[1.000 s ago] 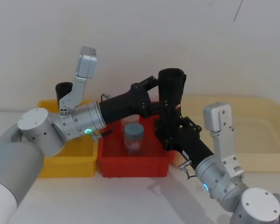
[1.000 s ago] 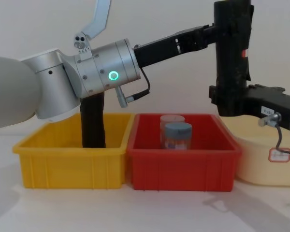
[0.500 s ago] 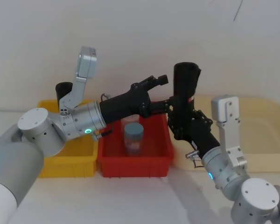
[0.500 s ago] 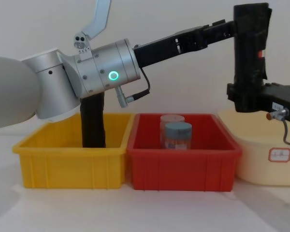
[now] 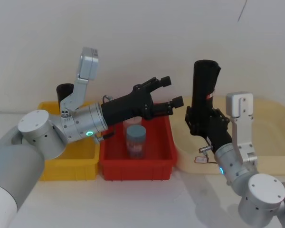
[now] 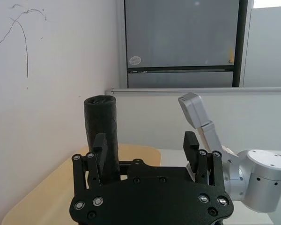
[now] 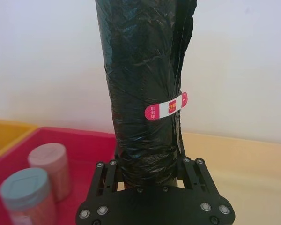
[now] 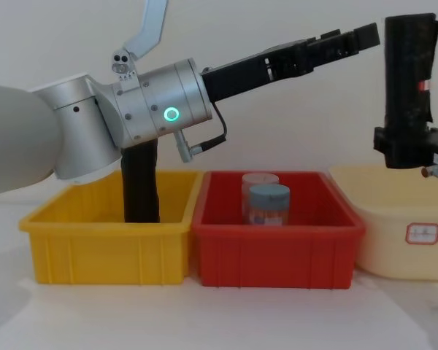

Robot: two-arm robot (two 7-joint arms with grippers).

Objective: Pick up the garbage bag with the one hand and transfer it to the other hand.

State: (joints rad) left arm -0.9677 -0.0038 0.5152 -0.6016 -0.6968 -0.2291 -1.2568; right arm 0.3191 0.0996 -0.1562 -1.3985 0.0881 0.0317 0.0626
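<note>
At the left end of the table, my yellow bin [image 8: 102, 244] holds a plain black roll [image 8: 140, 182] standing on end at its back edge. My left arm crosses above that bin and reaches rightward. My left gripper [image 5: 172, 91] hangs in the air over the red bin [image 8: 277, 251] with its prongs spread wide and nothing between them. The tips come near the garbage bag [image 8: 411, 73] but stand apart from it, with a gap showing in the chest view. Inside the red bin, a blue-lidded jar [image 8: 269, 204] stands in front of a pink-lidded one [image 8: 259, 180].

To the right of that, my right gripper [image 8: 405, 146] is clamped around the bottom end of the garbage bag and holds it clear of the table, above the left edge of the cream tray [image 8: 394, 248]. The roll stands upright with its long axis vertical, its lower end in my prongs and its free end pointing straight up. Its red-and-white mark [image 7: 166, 107] wraps the roll about halfway up, above my grip. In the left wrist view the bag rises just behind one of that gripper's open fingers [image 6: 100, 150].
</note>
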